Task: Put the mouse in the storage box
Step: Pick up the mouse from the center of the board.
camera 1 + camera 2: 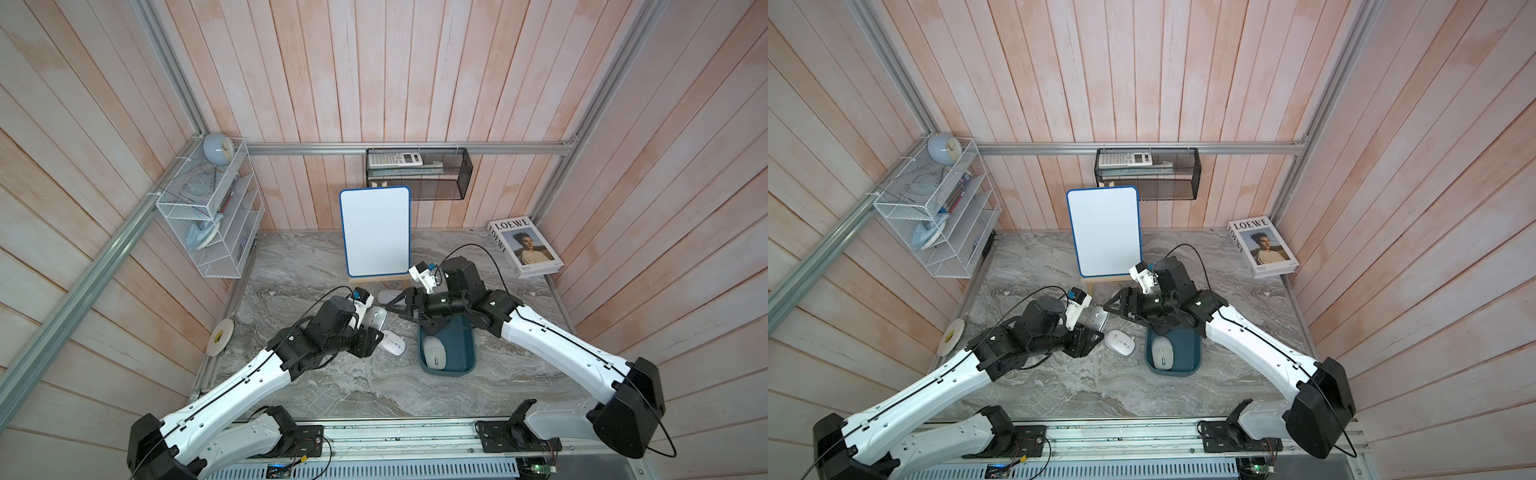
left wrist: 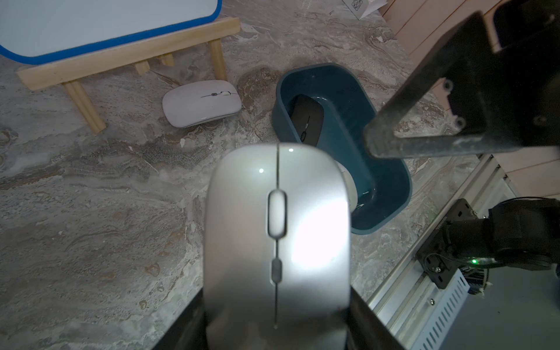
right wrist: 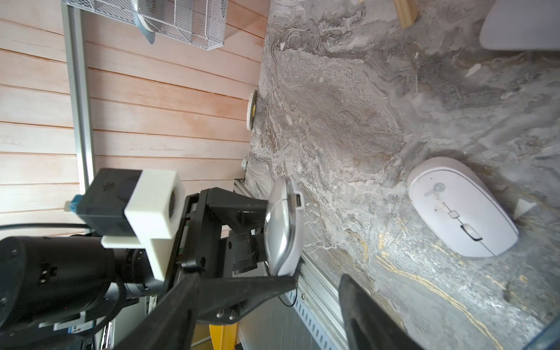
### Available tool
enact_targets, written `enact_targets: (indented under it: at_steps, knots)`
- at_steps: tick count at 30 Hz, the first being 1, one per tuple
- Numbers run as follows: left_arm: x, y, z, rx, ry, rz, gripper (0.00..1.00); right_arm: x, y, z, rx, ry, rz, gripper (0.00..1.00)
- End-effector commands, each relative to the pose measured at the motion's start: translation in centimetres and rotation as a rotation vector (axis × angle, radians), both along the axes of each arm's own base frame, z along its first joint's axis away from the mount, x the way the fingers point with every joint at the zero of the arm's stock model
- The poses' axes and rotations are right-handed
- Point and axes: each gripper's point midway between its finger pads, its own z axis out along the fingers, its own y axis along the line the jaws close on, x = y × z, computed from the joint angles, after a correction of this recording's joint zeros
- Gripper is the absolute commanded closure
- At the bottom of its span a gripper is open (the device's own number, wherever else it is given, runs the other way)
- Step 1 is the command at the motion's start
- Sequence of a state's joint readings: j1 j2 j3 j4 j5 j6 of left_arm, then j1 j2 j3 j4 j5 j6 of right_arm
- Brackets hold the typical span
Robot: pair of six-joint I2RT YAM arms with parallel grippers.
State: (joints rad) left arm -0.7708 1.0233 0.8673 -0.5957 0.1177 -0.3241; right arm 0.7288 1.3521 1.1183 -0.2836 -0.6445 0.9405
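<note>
Found the left gripper [image 1: 371, 328] clamped tight on the silver mouse [image 1: 374, 318], jaws pinching its rear flanks, wheel side facing the wrist camera. Saw that mouse outside the box [image 1: 467, 347], near the far end on the left arm's side, apparently clear of the table [image 1: 316, 386], nose toward the right gripper [image 1: 402, 312]. Saw the right gripper hanging over that same far end, jaws wide apart and holding nothing, tips pointing at the silver mouse. Could not settle, from the right wrist view, contact between one fingertip [image 3: 292, 280] and the silver mouse's edge. Counted two mice inside the box: a beige mouse [image 1: 434, 353] at the end nearer the arm bases, against the wall on the left arm's side, and a black mouse [image 2: 306, 118] at the far end, seen only in the left wrist view. Noted a white mouse [image 1: 392, 343] lying wheel-up on the table just beside the box's long wall, on the left arm's side. Noted a white mouse [image 1: 387, 296] lying flat beyond the box's far end, near the whiteboard [image 1: 376, 230] on its easel.
</note>
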Motion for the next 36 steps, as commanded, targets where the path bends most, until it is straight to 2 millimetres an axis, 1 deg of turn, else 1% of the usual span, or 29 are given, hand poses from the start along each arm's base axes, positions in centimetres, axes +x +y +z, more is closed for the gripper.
enact_targets:
  at_steps: [1,4,8,18,23,30,36]
  knots:
    - [0.2,-1.0,1.5,-0.037,-0.042,-0.050,0.48,-0.1,1.0,0.3,0.026,0.026,0.040,0.26]
    - [0.0,-1.2,1.9,-0.051,-0.048,-0.061,0.48,-0.1,1.0,-0.2,0.016,0.034,0.037,0.27]
    - [-0.1,-1.2,2.1,-0.061,-0.052,-0.063,0.48,-0.5,1.3,-0.8,0.005,0.054,0.056,0.30]
    - [-0.1,-1.4,2.3,-0.074,-0.052,-0.069,0.48,-1.2,2.5,-2.4,-0.022,0.084,0.092,0.41]
    - [-0.1,-1.5,2.3,-0.077,-0.056,-0.074,0.48,-1.2,3.0,-2.7,-0.025,0.089,0.099,0.47]
    - [-0.2,-1.5,2.1,-0.074,-0.049,-0.076,0.48,-1.4,3.7,-2.9,-0.015,0.096,0.111,0.57]
    - [-0.1,-1.5,2.1,-0.073,-0.051,-0.074,0.48,-1.7,4.2,-2.9,-0.006,0.103,0.122,0.70]
